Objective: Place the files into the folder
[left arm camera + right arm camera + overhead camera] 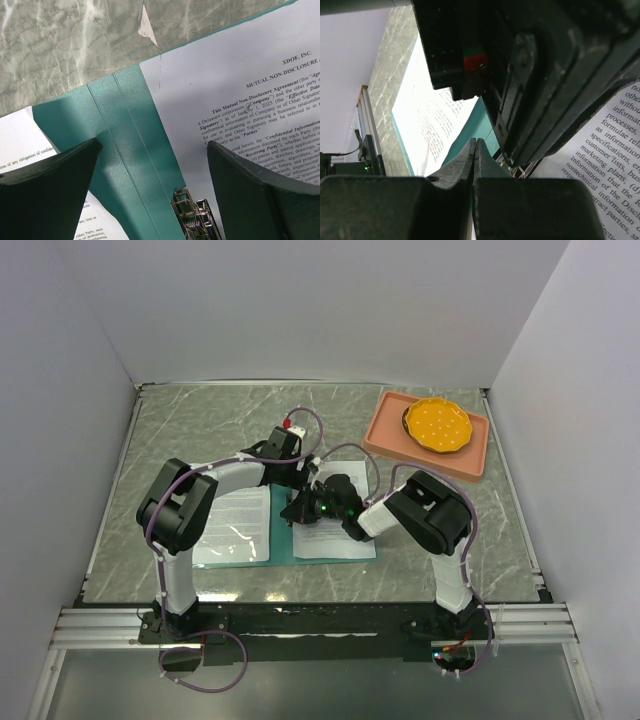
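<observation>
On the grey marbled table [200, 420], the thin teal folder [125, 150] is laid open, with flat white printed files [235, 95] on both halves. The left gripper [153, 145] is spread wide over it; the right gripper [476, 147] is pressed together. The shiny metal clip [192, 217] is shown by the left wrist view — hidden from above.

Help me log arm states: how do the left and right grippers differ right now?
The left gripper has its jaws wide apart; the right gripper has them pressed shut. The left gripper looks down on the spine of the teal folder and its metal clip; the right gripper sits low, beside the left one. Both are over the open folder, and neither visibly holds a printed sheet.
</observation>
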